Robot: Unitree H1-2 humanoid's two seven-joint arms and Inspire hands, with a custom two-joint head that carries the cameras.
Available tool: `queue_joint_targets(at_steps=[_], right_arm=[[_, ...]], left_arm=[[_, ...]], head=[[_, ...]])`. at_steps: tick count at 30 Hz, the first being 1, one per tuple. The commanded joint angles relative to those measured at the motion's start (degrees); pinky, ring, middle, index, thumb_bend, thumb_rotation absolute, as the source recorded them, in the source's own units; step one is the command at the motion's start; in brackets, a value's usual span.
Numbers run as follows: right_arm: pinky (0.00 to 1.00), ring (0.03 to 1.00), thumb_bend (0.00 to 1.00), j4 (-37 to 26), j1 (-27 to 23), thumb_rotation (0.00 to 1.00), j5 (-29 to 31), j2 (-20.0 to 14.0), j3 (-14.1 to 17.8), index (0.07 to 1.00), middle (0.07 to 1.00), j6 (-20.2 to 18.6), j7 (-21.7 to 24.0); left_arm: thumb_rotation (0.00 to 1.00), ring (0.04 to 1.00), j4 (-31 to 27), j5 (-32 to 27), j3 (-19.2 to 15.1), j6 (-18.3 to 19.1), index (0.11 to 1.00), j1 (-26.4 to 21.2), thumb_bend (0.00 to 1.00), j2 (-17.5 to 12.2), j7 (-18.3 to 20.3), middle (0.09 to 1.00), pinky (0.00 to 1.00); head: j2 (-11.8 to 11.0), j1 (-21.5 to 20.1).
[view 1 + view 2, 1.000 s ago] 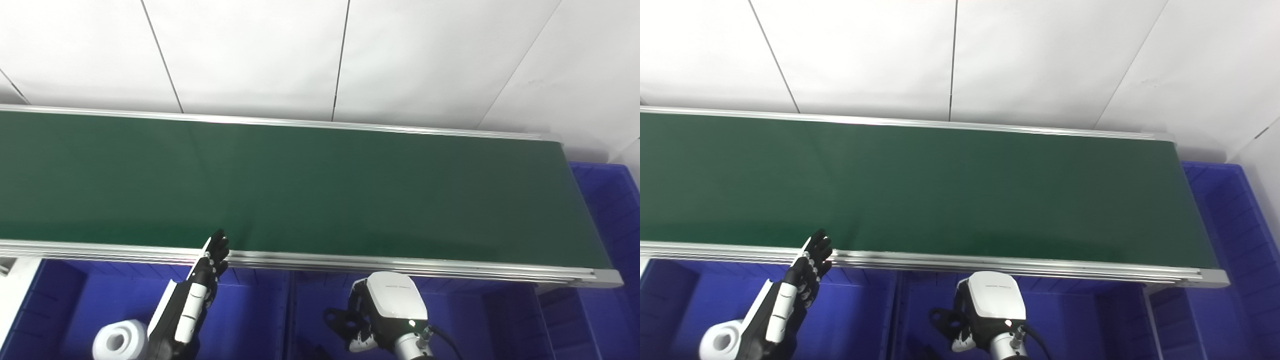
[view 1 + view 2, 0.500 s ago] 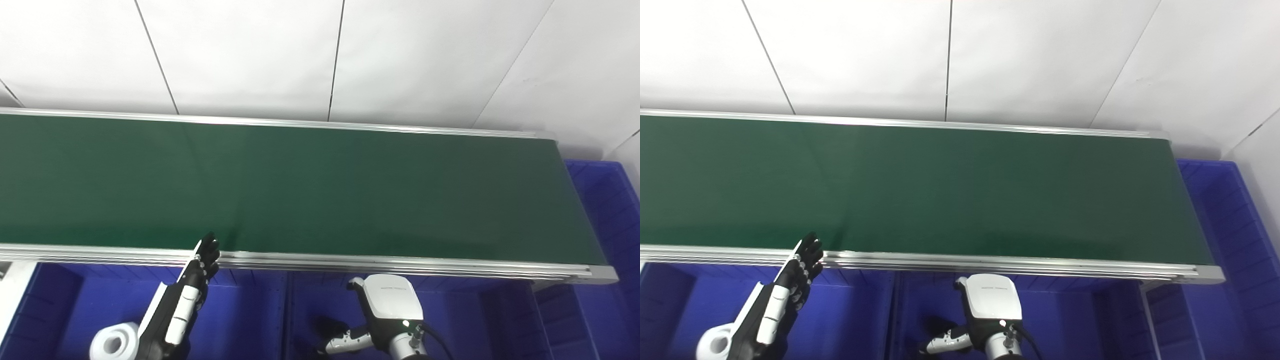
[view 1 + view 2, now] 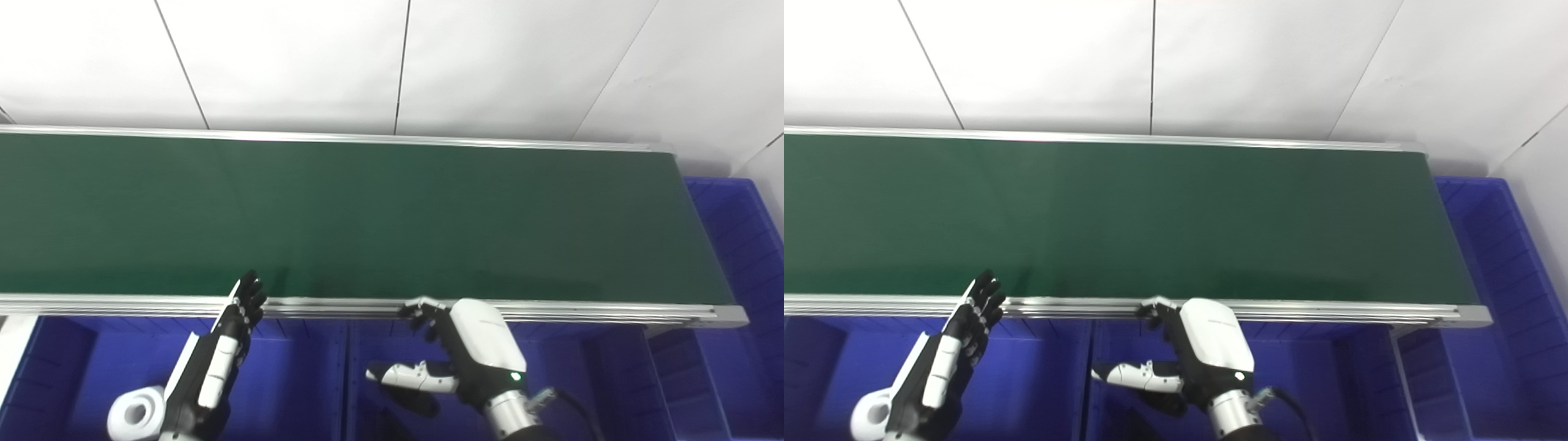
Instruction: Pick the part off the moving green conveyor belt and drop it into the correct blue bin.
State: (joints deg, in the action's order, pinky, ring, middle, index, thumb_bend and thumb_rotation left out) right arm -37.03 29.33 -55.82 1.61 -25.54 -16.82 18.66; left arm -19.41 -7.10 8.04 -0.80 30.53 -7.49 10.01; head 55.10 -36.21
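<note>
Although the task names a part, none shows anywhere on the green conveyor belt (image 3: 367,214): its whole visible surface is bare, from the left picture edge to its right end. Direction from the fingers and long axis of the part: cannot be stated, nothing to measure against. The part is already in a bin.

Landmark: near rail of the belt (image 3: 551,311).
- Right hand (image 3: 456,352): just below the rail, about mid-belt. Fingers (image 3: 419,305) curl up against the rail edge, thumb stretched out to the left over the blue bin (image 3: 361,343). Fingers apart, holding nothing.
- Left hand (image 3: 229,334): also at the rail, left of the right hand. Fingers (image 3: 250,291) extended and slightly spread, tips overlapping the belt's near edge. Empty.
- Blue bins run below the rail beneath both hands; one more blue bin (image 3: 744,245) sits past the belt's right end.

Judgement: step in hand is the right hand coming back up to the belt edge after letting a black part go into the blue bin. Which hand is nearer depends on where the next part appears; travel direction is not evident. Both hands sit equally close to the rail, so neither is favoured yet.
</note>
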Motion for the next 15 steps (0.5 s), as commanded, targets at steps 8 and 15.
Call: queue_joint_targets(at_steps=[8,15], right_arm=[[0.64,0.731,0.76,9.4,9.8,0.85,35.8,11.2,0.4,0.777,0.793,17.9,-20.3],[0.69,0.743,0.76,16.4,6.0,0.88,39.3,9.1,1.7,0.808,0.818,20.5,-26.0]], left_arm=[[0.96,0.977,-3.9,0.2,-0.2,3.8,1.000,-1.4,0.70,0.4,-0.4,1.000,1.00],[0.95,0.987,-2.6,0.9,0.1,1.7,1.000,-1.1,0.71,0.4,0.0,1.000,1.00]], head=[[-0.9,1.5],[-2.2,4.0]])
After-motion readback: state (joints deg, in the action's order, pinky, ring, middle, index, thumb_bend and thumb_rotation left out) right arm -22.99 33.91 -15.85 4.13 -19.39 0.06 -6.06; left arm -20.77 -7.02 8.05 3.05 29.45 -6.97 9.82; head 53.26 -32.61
